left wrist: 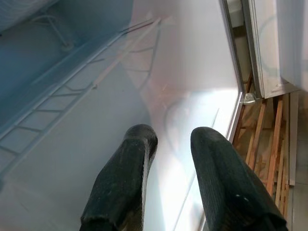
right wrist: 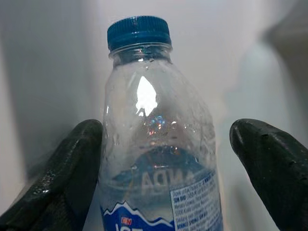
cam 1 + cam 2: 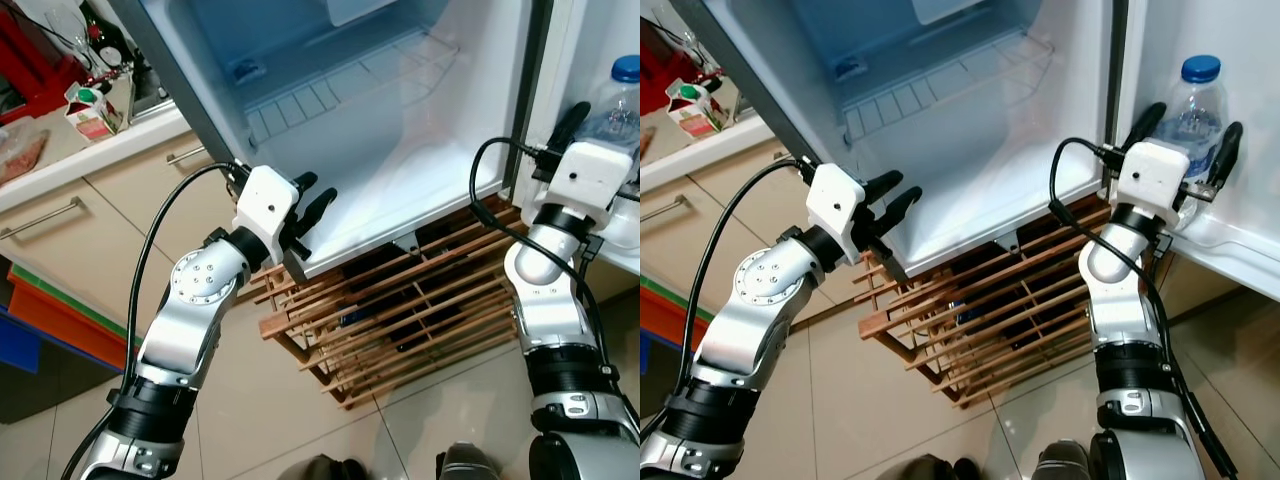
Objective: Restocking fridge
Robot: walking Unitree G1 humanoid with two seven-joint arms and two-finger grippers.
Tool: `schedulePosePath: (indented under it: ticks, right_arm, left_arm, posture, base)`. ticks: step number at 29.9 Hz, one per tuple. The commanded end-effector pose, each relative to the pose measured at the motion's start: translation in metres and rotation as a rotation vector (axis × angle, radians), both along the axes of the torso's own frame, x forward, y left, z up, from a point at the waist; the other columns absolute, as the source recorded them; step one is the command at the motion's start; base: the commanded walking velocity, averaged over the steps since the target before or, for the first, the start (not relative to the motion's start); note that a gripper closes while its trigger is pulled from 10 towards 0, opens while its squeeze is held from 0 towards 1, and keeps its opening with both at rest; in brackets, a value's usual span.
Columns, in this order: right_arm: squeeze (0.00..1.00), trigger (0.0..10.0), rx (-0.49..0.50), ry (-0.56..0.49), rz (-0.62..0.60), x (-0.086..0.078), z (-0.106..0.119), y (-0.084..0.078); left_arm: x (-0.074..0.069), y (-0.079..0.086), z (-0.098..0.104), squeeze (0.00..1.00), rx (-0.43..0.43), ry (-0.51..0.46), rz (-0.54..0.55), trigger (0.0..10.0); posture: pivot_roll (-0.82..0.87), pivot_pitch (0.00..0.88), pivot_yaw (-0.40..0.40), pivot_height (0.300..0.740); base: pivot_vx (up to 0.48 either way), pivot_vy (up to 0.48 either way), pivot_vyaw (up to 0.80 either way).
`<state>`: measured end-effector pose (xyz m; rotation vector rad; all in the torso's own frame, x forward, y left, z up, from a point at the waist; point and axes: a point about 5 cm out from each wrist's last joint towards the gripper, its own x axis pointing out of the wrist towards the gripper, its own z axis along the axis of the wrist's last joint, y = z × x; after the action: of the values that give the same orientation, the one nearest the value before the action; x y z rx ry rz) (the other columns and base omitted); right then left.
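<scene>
1. Your view looks down on a tiled floor [image 3: 250, 400]; a slatted wooden rack [image 3: 420, 310] stands on it, beneath an open fridge [image 3: 400, 130].
2. Your left tool [image 3: 310, 205] hovers at the fridge's front edge, fingers [image 1: 125, 183] slightly parted, gripping nothing.
3. Your right tool [image 3: 1188, 135] is spread around a blue-capped water bottle [image 2: 154, 144] standing upright in the door shelf [image 3: 1230, 245]; one finger touches it, the other stays apart.
4. Farther left, a carton [image 3: 92, 110] sits on the counter [image 3: 100, 150].
</scene>
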<state>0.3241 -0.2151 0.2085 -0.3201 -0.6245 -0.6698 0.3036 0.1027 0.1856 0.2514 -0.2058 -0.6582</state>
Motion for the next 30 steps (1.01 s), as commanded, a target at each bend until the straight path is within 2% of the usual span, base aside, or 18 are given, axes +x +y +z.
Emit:
schedulePosePath:
  ticks: [1, 9, 15, 16, 23, 25, 30]
  right_arm:
    - [1.00, 10.0, -0.005, -0.033, 0.039, -0.001, 0.008, 0.012]
    - [1.00, 10.0, -0.010, -0.055, 0.052, -0.007, 0.020, 0.018]
    - [1.00, 10.0, -0.013, -0.007, 0.093, -0.009, 0.015, 0.025]
    - [0.00, 10.0, -0.012, 0.008, 0.102, -0.009, 0.013, 0.025]
    - [0.00, 10.0, 0.046, 0.092, 0.121, -0.018, -0.003, 0.023]
    - [0.00, 10.0, 0.063, 0.121, 0.141, -0.026, -0.010, 0.024]
    - [0.00, 10.0, 0.079, 0.180, 0.223, -0.039, -0.024, 0.032]
  left_arm:
    - [0.000, 0.002, 0.004, 0.00, 0.014, -0.018, 0.006, 10.0]
    - [0.004, -0.003, 0.006, 0.00, -0.002, -0.028, 0.012, 10.0]
    - [0.005, -0.013, 0.003, 0.00, -0.034, -0.027, 0.005, 10.0]
    - [0.006, -0.016, 0.002, 0.00, -0.039, -0.025, 0.004, 10.0]
    - [0.009, -0.029, 0.002, 0.00, -0.075, -0.025, -0.017, 10.0]
    - [0.009, -0.033, 0.001, 0.00, -0.085, -0.022, -0.026, 10.0]
    - [0.010, -0.037, 0.000, 0.00, -0.090, -0.025, -0.031, 10.0]
  posture:
    - [0.04, 0.110, 0.302, 0.736]
    - [0.03, 0.100, 0.276, 0.736]
    - [0.00, 0.085, 0.238, 0.736]
    - [-0.01, 0.079, 0.228, 0.736]
    - [-0.04, 0.052, 0.189, 0.736]
    - [-0.04, 0.046, 0.181, 0.736]
    - [-0.06, 0.036, 0.165, 0.736]
  base:
    - [0.000, 0.000, 0.00]
    - [0.000, 0.000, 0.00]
    - [0.000, 0.000, 0.00]
    - [0.000, 0.000, 0.00]
    - [0.000, 0.000, 0.00]
    - [0.000, 0.000, 0.00]
    - [0.000, 0.000, 0.00]
